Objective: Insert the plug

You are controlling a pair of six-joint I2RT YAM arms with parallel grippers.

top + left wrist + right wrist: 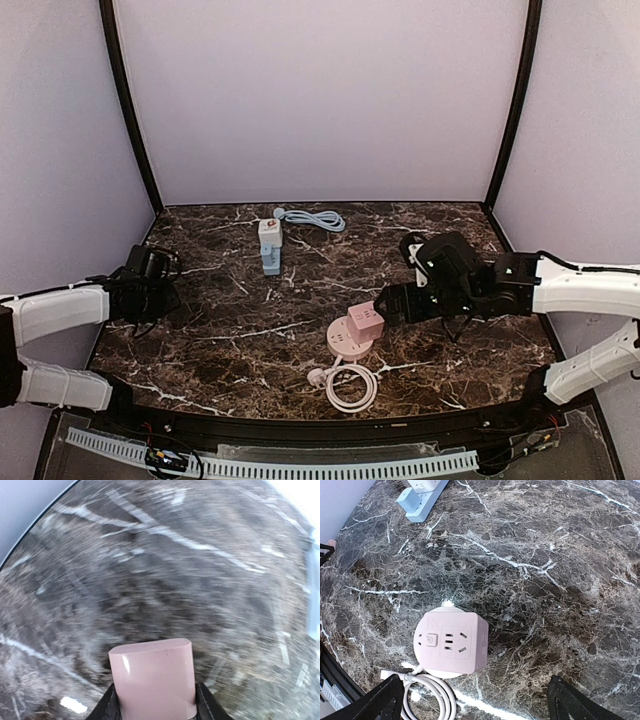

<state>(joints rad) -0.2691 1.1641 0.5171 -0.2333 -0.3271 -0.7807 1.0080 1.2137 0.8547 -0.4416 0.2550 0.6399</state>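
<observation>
Although the left wrist feed is smeared with blur, I can make out the left tool (152, 710) clamped on the pale pink rounded plastic plug (151, 675). Its black fingers (107, 707) press against both sides of the plug's body, and the plug's rounded end points out over the dark marble-patterned surface (220, 340). On the overhead feed I see that tool (160, 285) above the surface's left edge, well apart from everything else. The plug is too small to pick out there.

The right tool (385, 303) has its fingers (385, 700) spread wide apart with nothing between them. It sits just beside the right side of the pink cube-shaped socket block (365, 322). From the right wrist I look down on that block (451, 642), which rests on a round pale base (348, 348) near the front middle of the surface. One of its faces carries socket holes and a small square button. A white coiled cable (350, 385) lies just in front of the base, nearer the arms.

Farther back, near the middle, I see a pale blue and white power strip (270, 245) lying flat. A grey-blue looped cable (315, 217) lies beside it toward the rear wall.
</observation>
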